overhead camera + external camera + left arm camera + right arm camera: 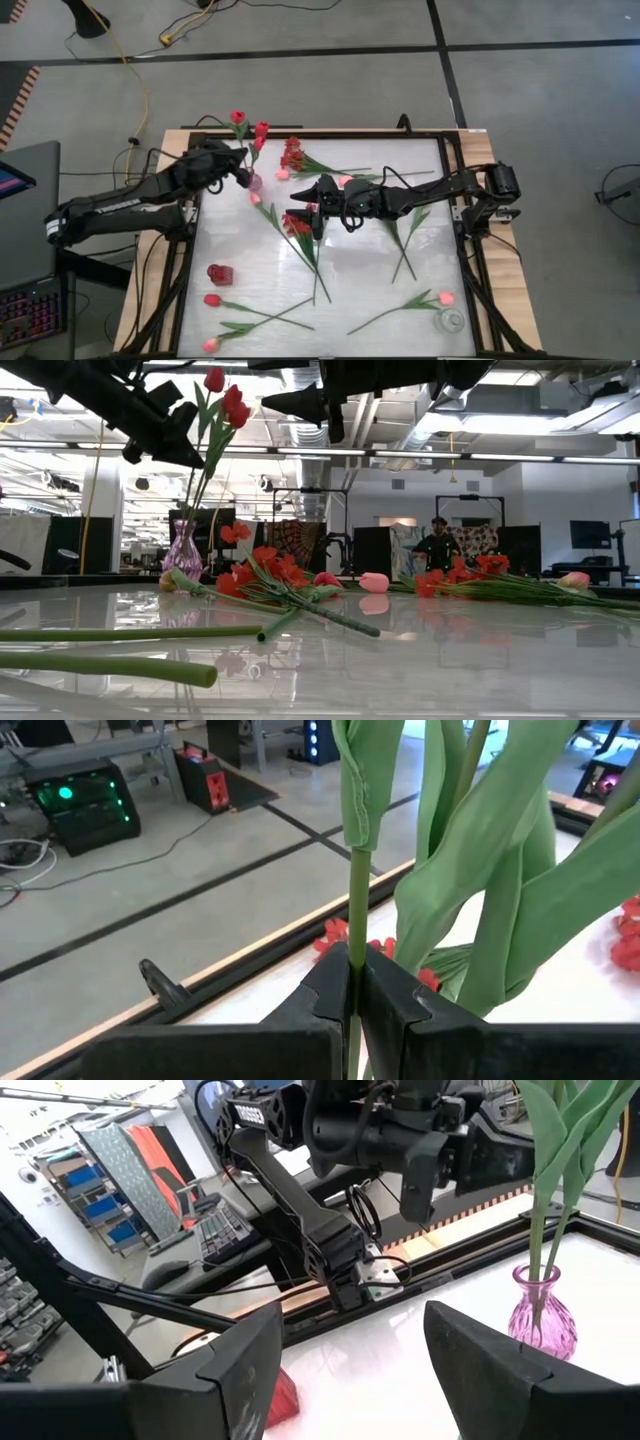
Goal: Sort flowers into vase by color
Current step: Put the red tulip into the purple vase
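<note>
Tulips come first: your left gripper (355, 982) is squeezed tight on one green stem (357, 890), holding it straight up over the purple vase (254, 182) at about ten o'clock on the table (360, 290) (likely so it slides in beside the red tulips (228, 402) already standing there). Your right gripper (345, 1355) hangs wide and empty near the middle, above loose flowers (300, 238). I can read no writing for sure.

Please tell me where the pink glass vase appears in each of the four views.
High view: pink glass vase at the table's far left, by the left gripper.
Low view: left of centre, stems rising.
Left wrist view: not visible.
Right wrist view: near the right edge.
Shared landmark: the red tulips in it.
</note>
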